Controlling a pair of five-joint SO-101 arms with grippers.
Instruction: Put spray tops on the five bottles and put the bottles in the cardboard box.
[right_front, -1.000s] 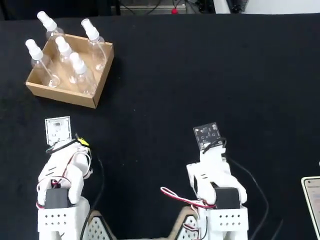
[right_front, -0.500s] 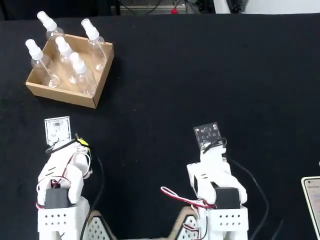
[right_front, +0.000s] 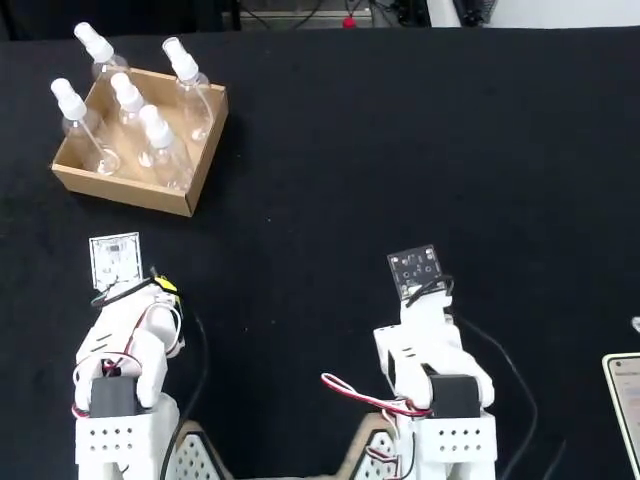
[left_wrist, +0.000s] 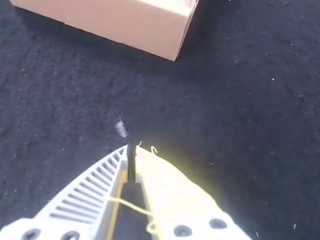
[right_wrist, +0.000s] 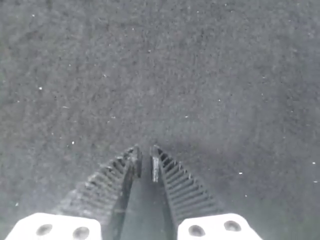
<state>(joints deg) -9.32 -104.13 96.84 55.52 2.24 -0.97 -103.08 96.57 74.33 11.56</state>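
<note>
Seeing all five bottles (right_front: 160, 150), spray tops (right_front: 180, 58) on, standing in the cardboard box (right_front: 125, 187) at the far left of the table (right_front: 420, 140). We have the left gripper (left_wrist: 131, 150) pinched closed on nothing, near the box's corner. The right gripper (right_wrist: 145, 154) is closed too, holding nothing, low over the table and well apart from the box.

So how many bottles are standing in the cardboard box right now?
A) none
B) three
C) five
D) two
C: the high view shows five bottles, each with a white spray top, standing together inside the cardboard box.
</note>
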